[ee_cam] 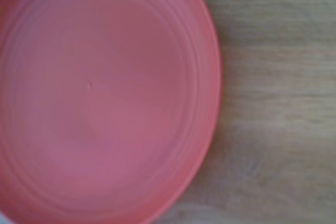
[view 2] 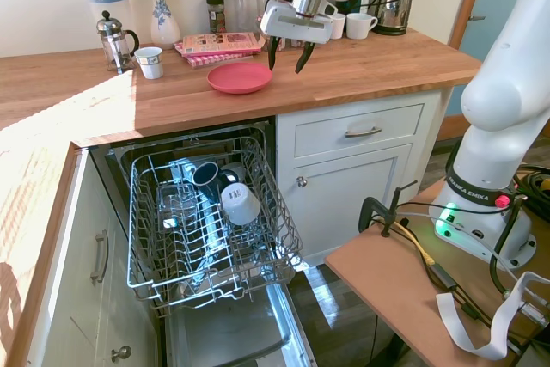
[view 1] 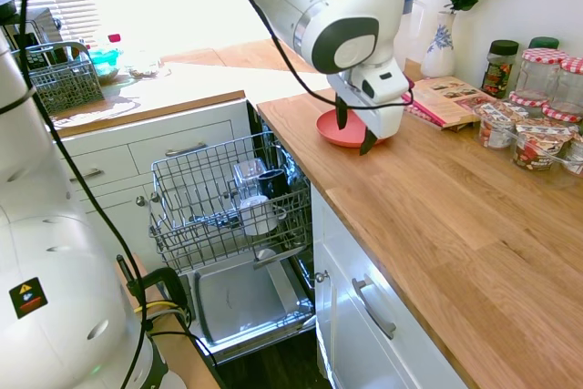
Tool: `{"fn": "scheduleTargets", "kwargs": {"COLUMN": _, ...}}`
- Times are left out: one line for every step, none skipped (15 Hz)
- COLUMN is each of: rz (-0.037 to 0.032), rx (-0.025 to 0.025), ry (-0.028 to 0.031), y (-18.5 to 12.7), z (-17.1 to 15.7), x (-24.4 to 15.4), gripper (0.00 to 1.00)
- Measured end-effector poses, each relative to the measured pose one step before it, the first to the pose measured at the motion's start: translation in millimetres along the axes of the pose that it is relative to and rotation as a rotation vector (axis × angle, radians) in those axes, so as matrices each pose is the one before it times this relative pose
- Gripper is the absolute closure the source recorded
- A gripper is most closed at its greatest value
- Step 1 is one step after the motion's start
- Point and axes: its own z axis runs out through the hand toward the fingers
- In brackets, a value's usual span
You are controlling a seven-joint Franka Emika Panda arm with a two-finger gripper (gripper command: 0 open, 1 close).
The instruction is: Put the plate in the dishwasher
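Plate (view 2: 240, 76) lay flat on the wooden counter (view 2: 369, 62), and the gripper (view 2: 286, 53) hung spread wide and empty just above its near edge. Below, the dishwasher (view 2: 206, 238) stood open, its rack (view 2: 210, 221) pulled out with cups inside.

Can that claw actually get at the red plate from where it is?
Probably yes. The open gripper hangs just above the plate's rim, nothing lies between them, and the plate sits alone on bare counter.
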Motion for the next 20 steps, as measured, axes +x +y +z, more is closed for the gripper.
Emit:
{"fn": "scheduleTargets", "kwargs": {"rz": 0.01494, "rx": 0.04109, "ry": -0.00214, "y": -3.93, "z": 1.62, "x": 10.08, "gripper": 0.00}}
{"fn": "scheduleTargets", "kwargs": {"rz": 0.00991, "rx": 0.03559, "ry": -0.00112, "y": -3.83, "z": -0.16, "x": 7.88, "gripper": 0.00}}
{"fn": "scheduleTargets", "kwargs": {"rz": 0.00773, "rx": 0.02142, "ry": 0.00034, "y": -3.41, "z": 1.51, "x": 6.16, "gripper": 0.00}}
{"fn": "scheduleTargets", "kwargs": {"rz": 0.00204, "rx": 0.01130, "ry": -0.00608, "y": -3.55, "z": 3.08, "x": 2.86, "gripper": 0.00}}
{"fn": "scheduleTargets", "kwargs": {"rz": -0.00655, "rx": 0.00150, "ry": -0.00570, "y": -3.76, "z": 4.70, "x": 0.56, "gripper": 0.00}}
{"fn": "scheduleTargets", "kwargs": {"rz": -0.00679, "rx": -0.00158, "ry": -0.00527, "y": -4.71, "z": 5.76, "x": -1.31, "gripper": 1.00}}
{"fn": "scheduleTargets", "kwargs": {"rz": -0.00685, "rx": -0.00051, "ry": -0.00516, "y": -5.08, "z": 5.18, "x": -2.43, "gripper": 1.00}}
{"fn": "scheduleTargets", "kwargs": {"rz": -0.00585, "rx": 0.00017, "ry": -0.00394, "y": -4.24, "z": 4.64, "x": -2.16, "gripper": 1.00}}
{"fn": "scheduleTargets", "kwargs": {"rz": -0.00499, "rx": -0.00012, "ry": -0.00343, "y": -3.82, "z": 4.02, "x": -1.69, "gripper": 1.00}}
{"fn": "scheduleTargets", "kwargs": {"rz": -0.00443, "rx": -0.00293, "ry": -0.00244, "y": -2.06, "z": 3.87, "x": -0.95, "gripper": 1.00}}
{"fn": "scheduleTargets", "kwargs": {"rz": -0.00464, "rx": -0.00554, "ry": -0.00432, "y": -1.72, "z": 5.84, "x": -1.46, "gripper": 1.00}}
{"fn": "scheduleTargets", "kwargs": {"rz": -0.00337, "rx": -0.00634, "ry": -0.00493, "y": -1.24, "z": 6.35, "x": -1.24, "gripper": 1.00}}
{"fn": "scheduleTargets", "kwargs": {"rz": -0.00151, "rx": -0.00432, "ry": -0.00288, "y": -0.99, "z": 5.09, "x": -0.09, "gripper": 1.00}}
{"fn": "scheduleTargets", "kwargs": {"rz": 0.00084, "rx": -0.00131, "ry": -0.00007, "y": -0.65, "z": 3.12, "x": 1.26, "gripper": 1.00}}
{"fn": "scheduleTargets", "kwargs": {"rz": 0.00545, "rx": 0.00311, "ry": 0.00147, "y": -0.47, "z": -0.50, "x": 2.85, "gripper": 1.00}}
{"fn": "scheduleTargets", "kwargs": {"rz": 0.00601, "rx": 0.00112, "ry": 0.00145, "y": 1.26, "z": -0.67, "x": 3.14, "gripper": 1.00}}
{"fn": "scheduleTargets", "kwargs": {"rz": 0.00431, "rx": -0.00033, "ry": 0.00153, "y": 1.28, "z": -0.12, "x": 2.74, "gripper": 1.00}}
{"fn": "scheduleTargets", "kwargs": {"rz": 0.00291, "rx": 0.00004, "ry": 0.00043, "y": 0.85, "z": 0.05, "x": 1.73, "gripper": 1.00}}
{"fn": "scheduleTargets", "kwargs": {"rz": 0.00045, "rx": -0.00099, "ry": -0.00036, "y": 0.75, "z": 0.76, "x": 0.99, "gripper": 1.00}}
{"fn": "scheduleTargets", "kwargs": {"rz": 0.00015, "rx": -0.00225, "ry": -0.00060, "y": 0.74, "z": 1.30, "x": 0.60, "gripper": 1.00}}
